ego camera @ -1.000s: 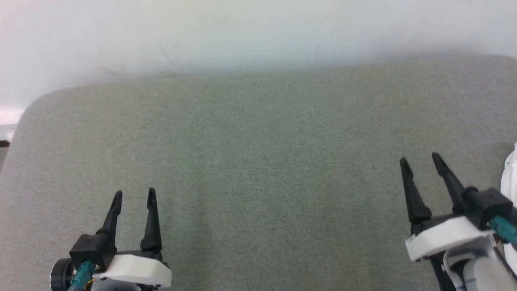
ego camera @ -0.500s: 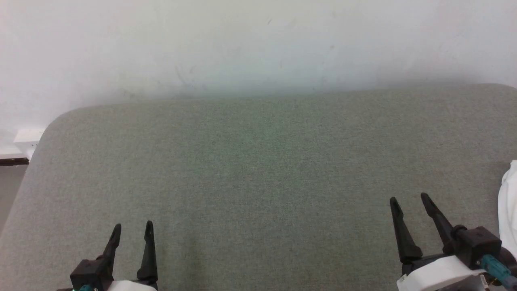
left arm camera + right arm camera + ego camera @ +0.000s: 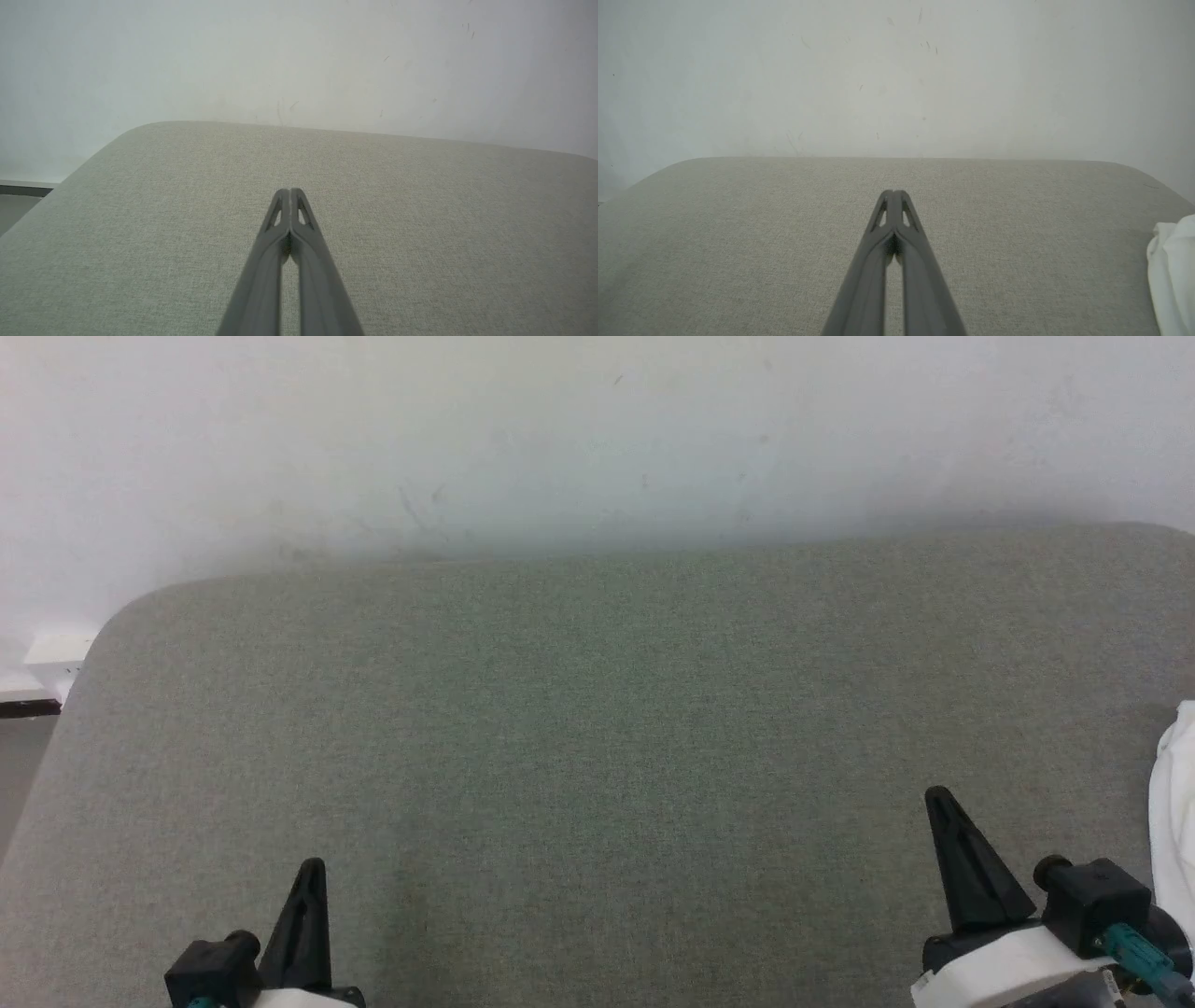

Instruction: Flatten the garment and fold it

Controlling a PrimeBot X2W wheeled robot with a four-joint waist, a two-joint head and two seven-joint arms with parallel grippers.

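A bunched piece of the white garment point(image 3: 1174, 793) lies at the right edge of the grey-green padded table point(image 3: 597, 728); most of it is out of view. The same garment point(image 3: 1172, 275) sits low on the right in the right wrist view. My right gripper point(image 3: 938, 795) is shut with nothing in it, left of the cloth and apart from it; its fingertips point(image 3: 893, 192) press together. At the lower left my left gripper point(image 3: 313, 864) is shut and empty too, fingertips point(image 3: 290, 190) touching, over bare table.
A white scuffed wall point(image 3: 597, 439) rises behind the table's far edge. The table's rounded far-left corner point(image 3: 121, 611) gives onto a strip of floor and dark skirting point(image 3: 28, 707).
Both grippers have shut; each was open in the earlier frames. The head camera tilted up, so the table and grippers sit lower in the picture.
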